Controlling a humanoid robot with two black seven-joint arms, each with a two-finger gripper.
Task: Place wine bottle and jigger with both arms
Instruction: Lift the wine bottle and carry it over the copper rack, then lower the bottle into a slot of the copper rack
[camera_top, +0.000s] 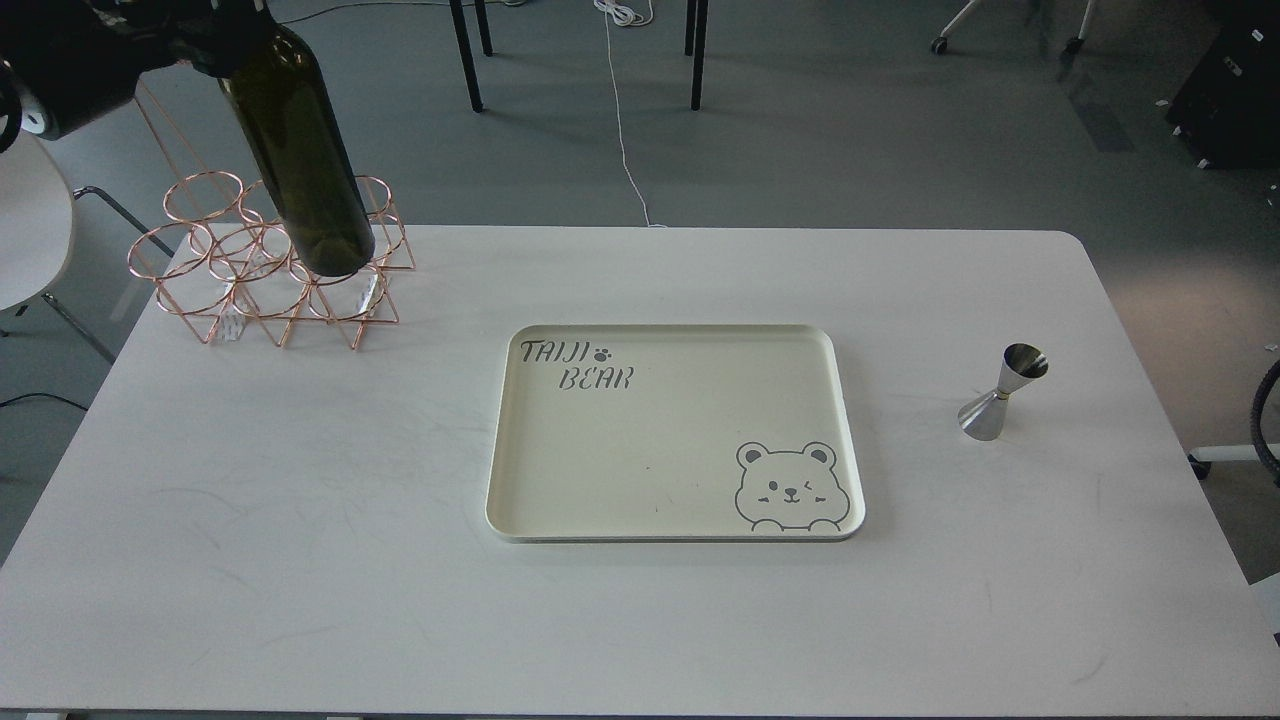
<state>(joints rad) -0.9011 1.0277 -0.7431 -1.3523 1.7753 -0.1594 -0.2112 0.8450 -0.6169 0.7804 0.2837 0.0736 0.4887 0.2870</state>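
Bottle (300, 140) hangs tilted over the copper rack (270, 265) at the bench's (300, 500) far left, neck toward our left tool (225, 45), which grips it. Jigger (1003, 392) stands upright right of the tray (520, 430), nearer our unseen right arm.

White desk (300, 520) with a cream tray (520, 420) and a copper wire rack (200, 290).

Tray lying flat at mid-desk, printed "TAIJI BEAR" at its far left corner and a winking bear at its near right corner. Rack of wire rings and triangles at the far left corner of the desk. Beyond, grey floor (850, 140), black furniture legs (466, 55), a white cable (620, 120) trailing toward the desk edge, part of a white chair (30, 230) at left.
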